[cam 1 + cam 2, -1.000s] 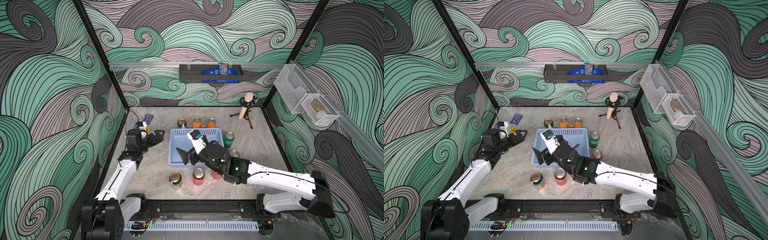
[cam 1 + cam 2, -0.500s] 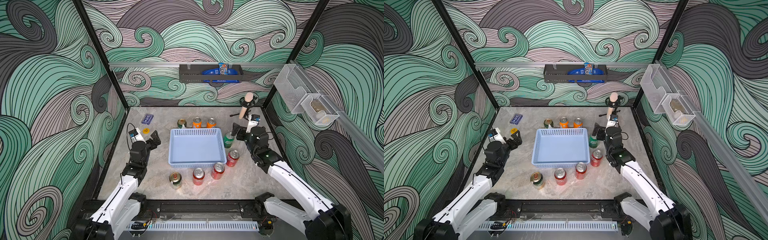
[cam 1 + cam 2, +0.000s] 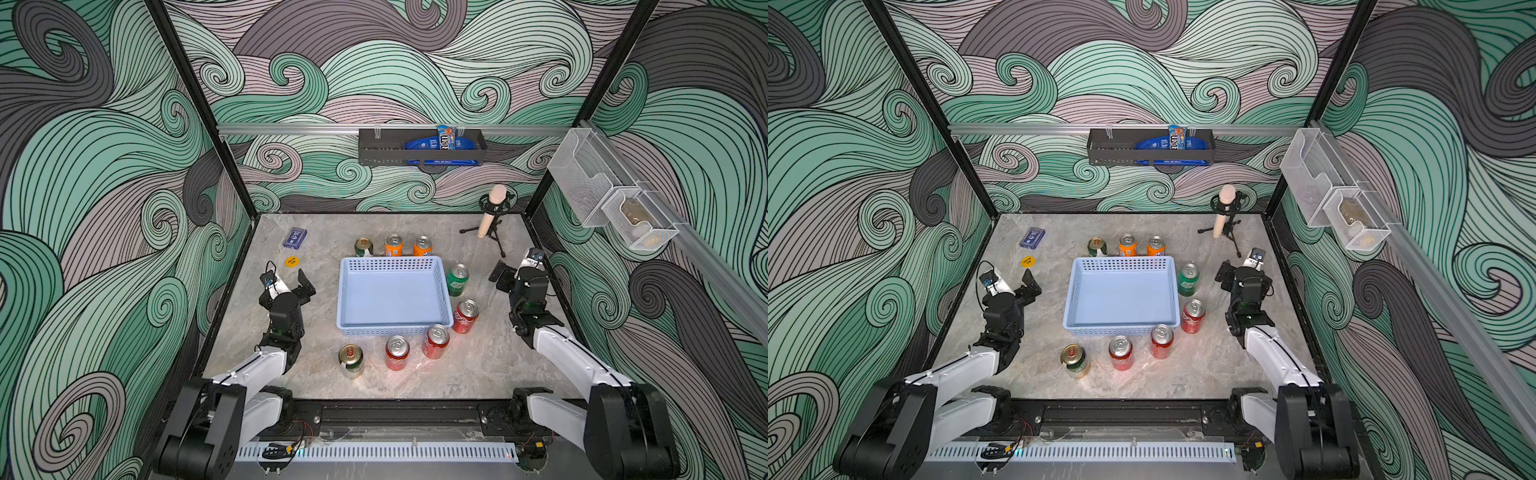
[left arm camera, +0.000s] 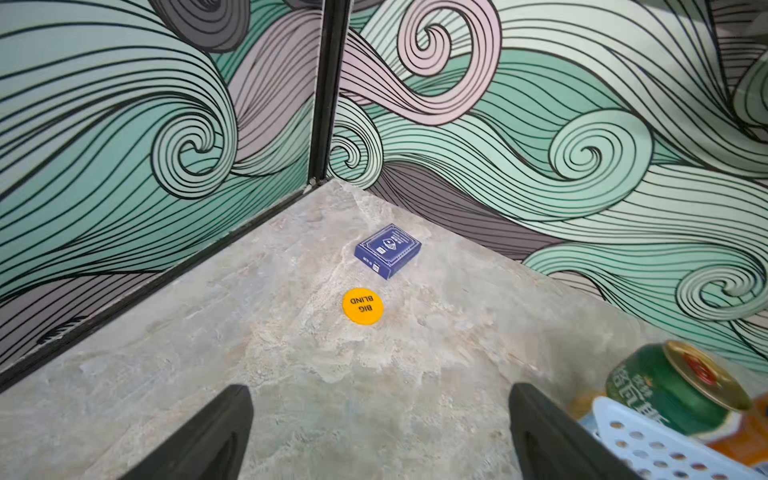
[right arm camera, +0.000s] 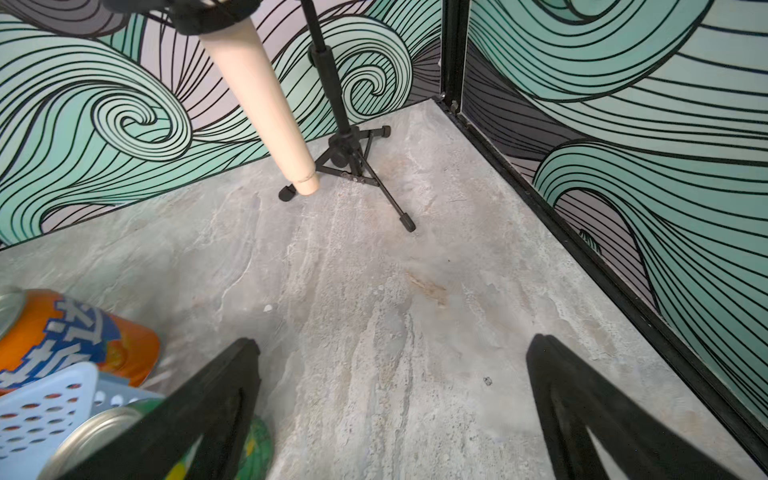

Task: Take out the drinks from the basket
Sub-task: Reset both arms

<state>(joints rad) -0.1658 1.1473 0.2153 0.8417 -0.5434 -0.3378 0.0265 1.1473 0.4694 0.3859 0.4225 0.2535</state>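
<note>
Around the light-blue basket (image 3: 392, 266) stand all eight drinks (image 3: 397, 353), none inside. The black rack (image 3: 382, 154) holds perhaps snack packets. The left gripper (image 4: 380, 390) and the right gripper (image 5: 395, 340) are spread wide, holding nothing.

Left fingers (image 4: 208, 440) and right fingers (image 5: 557, 374) both spread wide, empty.

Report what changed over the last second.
The right arm, stretched across the basket a second ago, has swung back to the right side; the right pincer is open and empty near the microphone stand. The left arm drew back slightly, left pincer open. Nothing was grasped or released. The basket and all eight cans around it stayed put.
</note>
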